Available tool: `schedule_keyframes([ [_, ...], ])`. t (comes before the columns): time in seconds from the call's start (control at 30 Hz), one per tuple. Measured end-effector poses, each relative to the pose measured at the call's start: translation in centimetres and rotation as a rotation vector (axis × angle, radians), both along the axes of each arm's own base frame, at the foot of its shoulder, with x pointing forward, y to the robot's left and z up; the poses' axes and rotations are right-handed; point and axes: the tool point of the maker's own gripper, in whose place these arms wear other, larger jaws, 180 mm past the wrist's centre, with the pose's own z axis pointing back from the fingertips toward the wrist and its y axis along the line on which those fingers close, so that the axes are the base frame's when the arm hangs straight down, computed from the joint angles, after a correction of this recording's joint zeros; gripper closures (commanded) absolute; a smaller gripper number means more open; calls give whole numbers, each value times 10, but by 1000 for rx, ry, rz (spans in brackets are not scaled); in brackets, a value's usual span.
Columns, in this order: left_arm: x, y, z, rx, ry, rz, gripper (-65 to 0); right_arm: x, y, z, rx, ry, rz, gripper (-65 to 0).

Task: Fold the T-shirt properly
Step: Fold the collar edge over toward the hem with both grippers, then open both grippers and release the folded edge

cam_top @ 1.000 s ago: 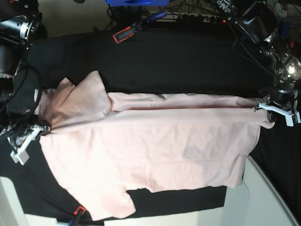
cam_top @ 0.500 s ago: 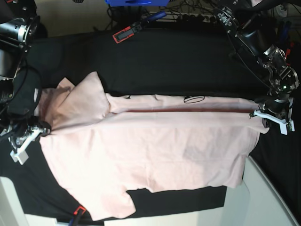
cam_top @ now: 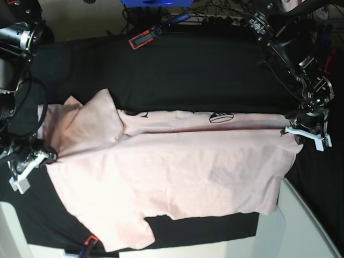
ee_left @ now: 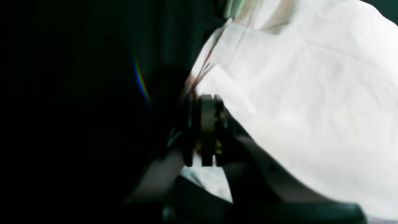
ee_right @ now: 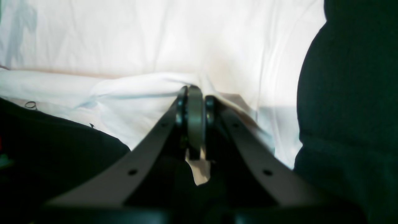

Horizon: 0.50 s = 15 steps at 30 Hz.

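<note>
The T-shirt (cam_top: 172, 177), pale pink, lies spread across the middle of the base view on a black tablecloth (cam_top: 204, 70), its long axis running left to right. A sleeve (cam_top: 88, 123) sits bunched at the centre left, and a second sleeve (cam_top: 126, 236) reaches toward the lower edge of the frame. Along the upper edge of the garment a narrow strip is turned over, exposing black printed lettering (cam_top: 220, 116) right of centre, with a small part of it also visible near the left sleeve.

Left gripper (cam_top: 304, 132), at the right edge of the base view: clenched on the right-hand corner of the T-shirt. In the left wrist view the jaws stand pressed together at the centre of the frame with white-looking cloth (ee_left: 295, 93) running up from them; the picture is blurred and its left half is dark.

Right gripper (cam_top: 28, 164), at the lower left of the base view: clenched on the shirt's left edge below the bunched sleeve. The right wrist view confirms the jaws closed at frame centre, with a fold of cloth (ee_right: 140, 93) gathered at their tip.

A red and black clamp (cam_top: 144, 37) lies at the top of the base view, and another (cam_top: 88, 243) shows at the bottom left. A pale surface (cam_top: 306, 226) occupies the lower right corner.
</note>
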Motion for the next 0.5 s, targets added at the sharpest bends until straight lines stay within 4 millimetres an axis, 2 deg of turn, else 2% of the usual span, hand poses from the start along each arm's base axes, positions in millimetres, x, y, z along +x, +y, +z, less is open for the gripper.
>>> schedule_keyframes([
  [0.03,2,-1,-2,-6,0,0,-2,2,0,1,1,-14,-6,0],
  [0.1,8,-3,0,-15,-14,2,-25,6,-1,4,2,-35,-14,-54],
  [0.13,13,-3,3,-17,-23,1,-57,7,-2,5,2,-44,-18,-113],
  [0.27,32,-2,20,-14,-71,2,-252,8,-3,5,-4,-47,-20,-405],
  [0.3,36,-2,24,-16,-81,2,-289,9,-3,6,-3,-49,-20,-454],
  [0.33,40,-2,28,-14,-93,2,-319,9,-3,7,-2,-52,-21,-480],
  [0.37,43,-2,31,-12,-100,2,-338,10,-3,8,-1,-55,-22,-477],
  [0.5,43,2,43,15,-122,5,-341,3,-8,12,-29,-57,-11,-403],
])
